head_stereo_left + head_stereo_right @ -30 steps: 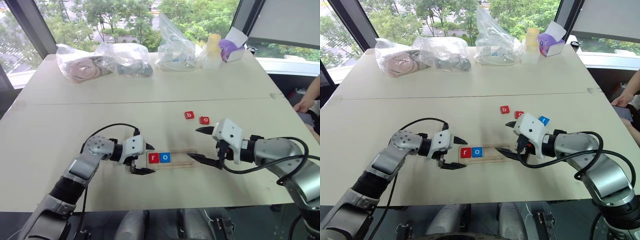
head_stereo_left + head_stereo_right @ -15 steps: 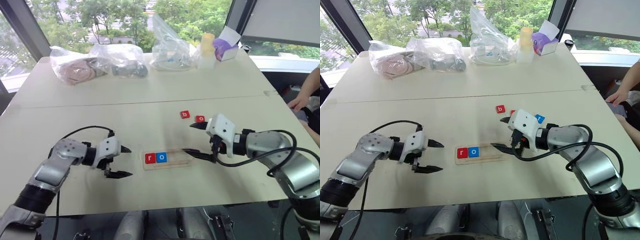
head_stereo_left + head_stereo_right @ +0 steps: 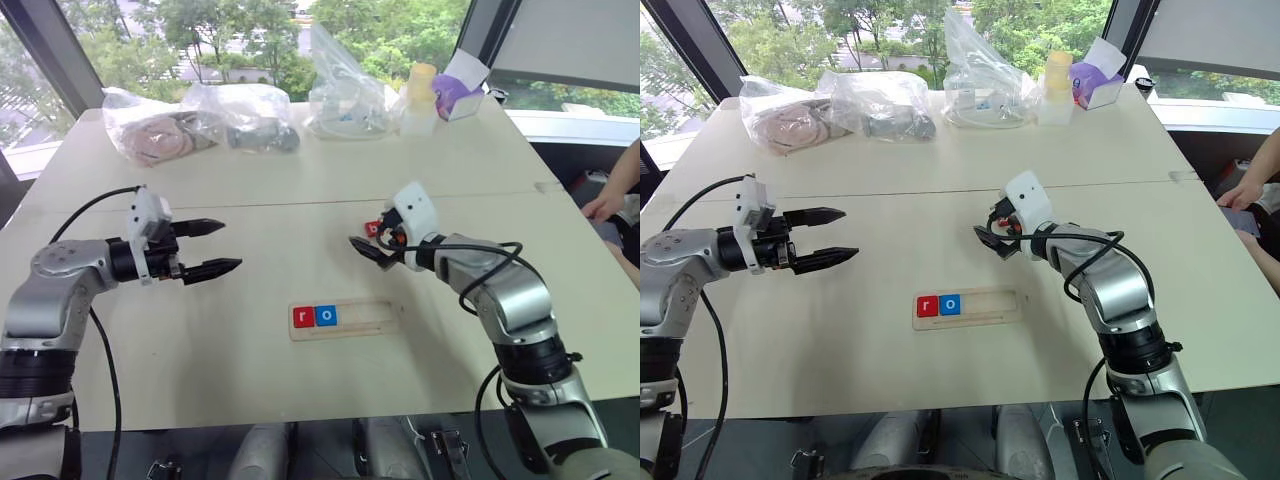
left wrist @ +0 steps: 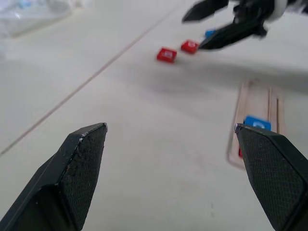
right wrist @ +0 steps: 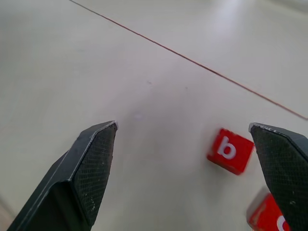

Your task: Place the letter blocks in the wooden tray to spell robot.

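The wooden tray (image 3: 347, 318) sits at about six o'clock on the table (image 3: 300, 180), with the red "r" block (image 3: 303, 317) and the blue "o" block (image 3: 326, 316) snug at its nine-o'clock end, touching each other. Three slots are bare. The right gripper (image 3: 372, 243) hangs over the loose tiles at about two o'clock from the tray, jaws spread wide, nothing between them. From its wrist camera the red "b" block (image 5: 230, 150) lies just inside one finger, and a second red block (image 5: 266, 216) sits just beside it. A blue block (image 4: 210, 33) peeks out behind the fingers in the left wrist view. The left gripper (image 3: 205, 248) hovers off at nine o'clock, also wide and empty.

The danger, I'd say: those red tiles are close together. A sloppy closure could catch both, or nudge the "b" off-line, and grabbing the wrong one would spoil the spelling.
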{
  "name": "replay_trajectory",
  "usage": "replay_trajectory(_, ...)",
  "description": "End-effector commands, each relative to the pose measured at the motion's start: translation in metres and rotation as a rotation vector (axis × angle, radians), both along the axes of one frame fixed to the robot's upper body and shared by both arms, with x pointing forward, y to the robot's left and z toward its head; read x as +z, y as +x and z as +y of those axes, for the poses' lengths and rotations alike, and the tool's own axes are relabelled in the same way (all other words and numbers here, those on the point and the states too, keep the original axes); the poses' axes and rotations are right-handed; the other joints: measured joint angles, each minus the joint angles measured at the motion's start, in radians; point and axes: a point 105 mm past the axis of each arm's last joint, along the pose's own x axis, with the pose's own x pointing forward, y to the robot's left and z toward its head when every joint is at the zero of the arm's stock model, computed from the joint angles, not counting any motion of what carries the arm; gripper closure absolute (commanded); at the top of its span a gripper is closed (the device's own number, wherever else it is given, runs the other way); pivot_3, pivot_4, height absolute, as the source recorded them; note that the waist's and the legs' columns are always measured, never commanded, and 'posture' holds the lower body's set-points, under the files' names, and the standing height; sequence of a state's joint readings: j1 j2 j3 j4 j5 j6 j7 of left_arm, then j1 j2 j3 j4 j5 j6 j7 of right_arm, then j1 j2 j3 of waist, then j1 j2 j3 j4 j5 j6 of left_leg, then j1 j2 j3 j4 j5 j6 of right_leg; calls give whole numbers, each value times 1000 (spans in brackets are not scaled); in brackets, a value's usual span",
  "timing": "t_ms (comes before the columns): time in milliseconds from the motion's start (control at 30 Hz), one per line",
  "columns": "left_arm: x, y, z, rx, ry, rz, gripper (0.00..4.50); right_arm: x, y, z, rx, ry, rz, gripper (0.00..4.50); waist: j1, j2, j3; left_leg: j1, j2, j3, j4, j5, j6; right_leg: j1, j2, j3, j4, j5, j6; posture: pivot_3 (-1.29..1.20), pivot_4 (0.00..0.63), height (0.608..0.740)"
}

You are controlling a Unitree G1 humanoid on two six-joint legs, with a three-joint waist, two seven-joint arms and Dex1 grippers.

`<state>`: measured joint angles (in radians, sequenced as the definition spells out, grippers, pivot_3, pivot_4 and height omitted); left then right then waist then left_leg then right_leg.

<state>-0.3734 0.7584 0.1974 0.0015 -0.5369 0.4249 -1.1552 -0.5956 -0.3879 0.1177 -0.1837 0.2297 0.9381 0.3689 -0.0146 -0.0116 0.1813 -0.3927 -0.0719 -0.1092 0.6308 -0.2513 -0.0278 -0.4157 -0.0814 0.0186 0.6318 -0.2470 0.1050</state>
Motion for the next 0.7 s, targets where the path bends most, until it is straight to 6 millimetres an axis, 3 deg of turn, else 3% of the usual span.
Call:
replay_trajectory(33,31,-6,-16,-27,-75,-108,64,4,18,4,-84,20,-19,0,-2,0,0,0,0,0,0,0,-1,-1,0,0,0,0,0,0,150,740)
replay_trajectory(233,35,-16,-33,-61,-110,-89,64,-6,29,6,-128,24,32,0,-3,0,0,0,0,1,0,1,-1,-1,1,1,1,0,0,0,150,740)
replay_trajectory(367,28,-36,-44,-180,-46,-64,64,-18,37,4,-187,11,79,0,-9,0,0,0,0,1,0,1,-1,-2,1,2,2,0,0,0,150,740)
replay_trajectory(700,16,-58,-45,-309,75,-6,64,-27,43,15,-191,30,144,0,-8,1,0,0,0,2,-1,1,-2,-3,2,2,3,1,-1,0,150,740)
